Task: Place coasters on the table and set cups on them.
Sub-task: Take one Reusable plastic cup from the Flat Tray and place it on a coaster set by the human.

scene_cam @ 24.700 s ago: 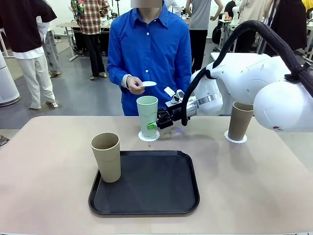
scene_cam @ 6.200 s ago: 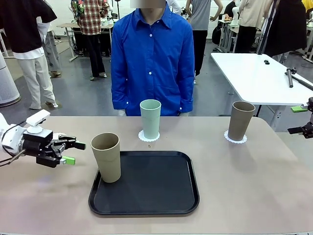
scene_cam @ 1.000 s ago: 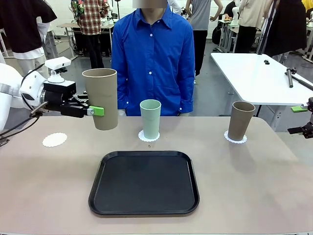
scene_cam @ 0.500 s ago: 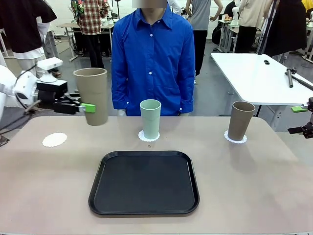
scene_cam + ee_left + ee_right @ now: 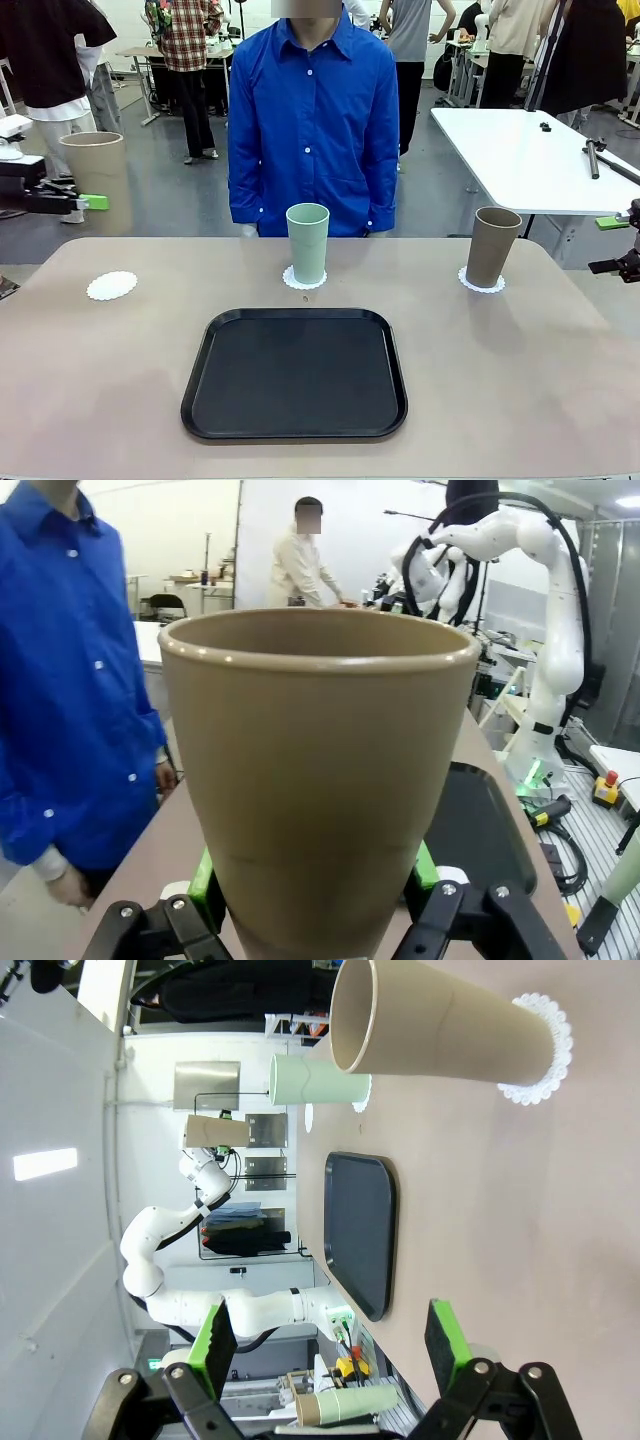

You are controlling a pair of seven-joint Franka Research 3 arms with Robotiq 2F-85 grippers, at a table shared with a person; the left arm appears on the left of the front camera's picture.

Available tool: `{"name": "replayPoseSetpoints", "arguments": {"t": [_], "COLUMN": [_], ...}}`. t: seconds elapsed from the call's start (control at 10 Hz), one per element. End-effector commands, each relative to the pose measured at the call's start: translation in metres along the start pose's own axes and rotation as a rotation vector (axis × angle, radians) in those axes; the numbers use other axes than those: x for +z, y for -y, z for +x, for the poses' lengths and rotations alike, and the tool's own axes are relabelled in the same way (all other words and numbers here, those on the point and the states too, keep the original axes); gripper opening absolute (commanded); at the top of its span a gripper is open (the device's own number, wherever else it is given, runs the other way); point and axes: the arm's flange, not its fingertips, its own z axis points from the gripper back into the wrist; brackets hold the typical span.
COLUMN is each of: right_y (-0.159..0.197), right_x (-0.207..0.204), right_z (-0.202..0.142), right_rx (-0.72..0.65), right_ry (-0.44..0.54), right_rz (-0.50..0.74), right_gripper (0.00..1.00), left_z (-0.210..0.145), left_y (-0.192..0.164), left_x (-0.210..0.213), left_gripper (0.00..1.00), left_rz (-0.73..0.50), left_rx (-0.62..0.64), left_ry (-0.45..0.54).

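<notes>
Clamping a tan cup (image 5: pixel 100 180) aloft, left tool (image 5: pixel 85 203); right tool (image 5: pixel 325 1340) spread apart.

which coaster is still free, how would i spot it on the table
Start at the black tray in the middle of the tan table. Look toward the far left corner: a white lacy coaster lies there. Unlike the other two, it has no cup on it.

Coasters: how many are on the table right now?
3. One bare coaster lies at the table's far left; one sits under the mint cup at centre; one under the tan cup at right. None seems hidden.
</notes>
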Motion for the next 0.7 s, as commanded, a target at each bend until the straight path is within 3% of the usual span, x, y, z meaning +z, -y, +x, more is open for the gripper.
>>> {"name": "replayPoseSetpoints", "arguments": {"t": [0.0,0.3,0.6], "right_y": [-0.001,-0.001,-0.001], "right_x": [0.000,0.000,0.000], "right_z": [0.000,0.000,0.000], "right_rx": [0.000,0.000,0.000], "right_ry": [-0.002,-0.002,-0.002], "right_rz": [0.001,0.001,0.001], "right_gripper": [1.00,1.00,1.00], "left_z": [0.004,-0.002,-0.003], "left_y": [-0.012,-0.020,-0.016], "left_x": [0.018,0.040,0.035], "left_gripper": [0.84,0.84,0.84], "left_rz": [0.014,0.030,0.049], "left_rx": [-0.040,-0.054,-0.033], "left_ry": [0.016,0.002,0.000]}}
